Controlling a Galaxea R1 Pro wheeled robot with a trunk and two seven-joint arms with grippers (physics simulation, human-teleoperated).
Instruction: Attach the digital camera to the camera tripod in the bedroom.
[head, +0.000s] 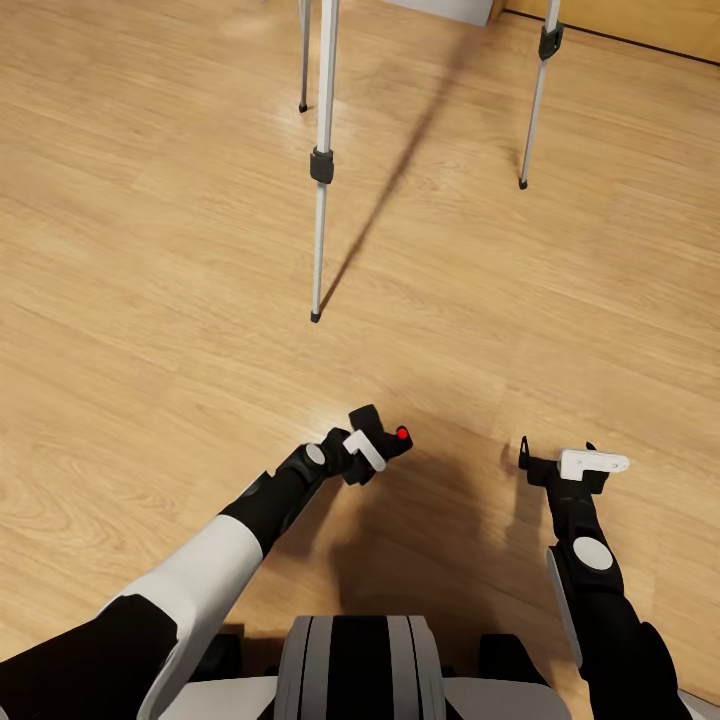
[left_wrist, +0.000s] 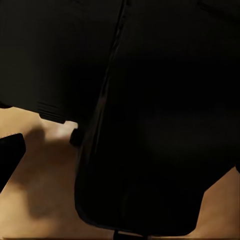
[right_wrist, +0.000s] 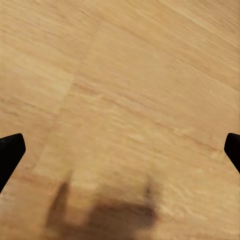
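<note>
Carry step in hand. Left gripper (head: 378, 452) pinches the small black digital camera with round red button (head: 394, 437), held low over the light wood plank floor (head: 150, 300). Right gripper (head: 560, 462) is spread and bare. Ahead stand 3 silver telescoping legs of the camera tripod (head: 321, 165); its head is out of frame. Next, probably: raise the camera to that head.

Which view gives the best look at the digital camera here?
The head view: the digital camera sits in the left gripper above the wood floor, its red button readable. In the left wrist view the digital camera is just a dark close-up mass. The right wrist view looks at floor.
</note>
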